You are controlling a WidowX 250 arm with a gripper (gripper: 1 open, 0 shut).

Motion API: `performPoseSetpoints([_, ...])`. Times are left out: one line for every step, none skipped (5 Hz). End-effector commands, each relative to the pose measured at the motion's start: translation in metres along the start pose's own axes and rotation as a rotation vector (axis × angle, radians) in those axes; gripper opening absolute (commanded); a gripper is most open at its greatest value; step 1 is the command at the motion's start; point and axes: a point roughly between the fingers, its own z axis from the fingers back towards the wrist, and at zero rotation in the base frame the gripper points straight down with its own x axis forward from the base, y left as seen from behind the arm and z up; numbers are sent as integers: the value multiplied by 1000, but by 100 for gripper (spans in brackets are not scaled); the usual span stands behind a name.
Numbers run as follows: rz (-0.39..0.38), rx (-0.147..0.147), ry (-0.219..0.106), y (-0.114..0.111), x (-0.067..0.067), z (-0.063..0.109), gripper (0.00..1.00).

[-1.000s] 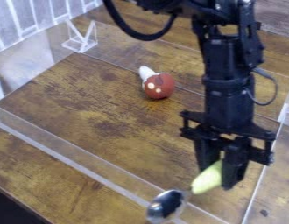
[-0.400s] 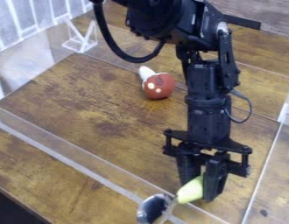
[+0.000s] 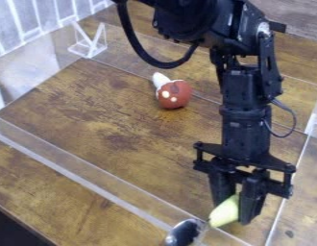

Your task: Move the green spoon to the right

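Since the earlier frame we log the arm swung back rightward and lower, its gripper [image 3: 242, 200] pinching the green spoon [image 3: 212, 219] by the handle near the table's [image 3: 85, 106] front edge (bowl hanging past the rim), so an early release could drop it off.

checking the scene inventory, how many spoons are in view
1. The green spoon is held in the gripper near the bottom right of the wooden table, its silver bowl at the frame's bottom edge. None other shows; the arm could hide something.
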Motion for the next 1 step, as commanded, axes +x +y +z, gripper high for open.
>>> performPoseSetpoints([-23,-3,-48,-3,1,19,0])
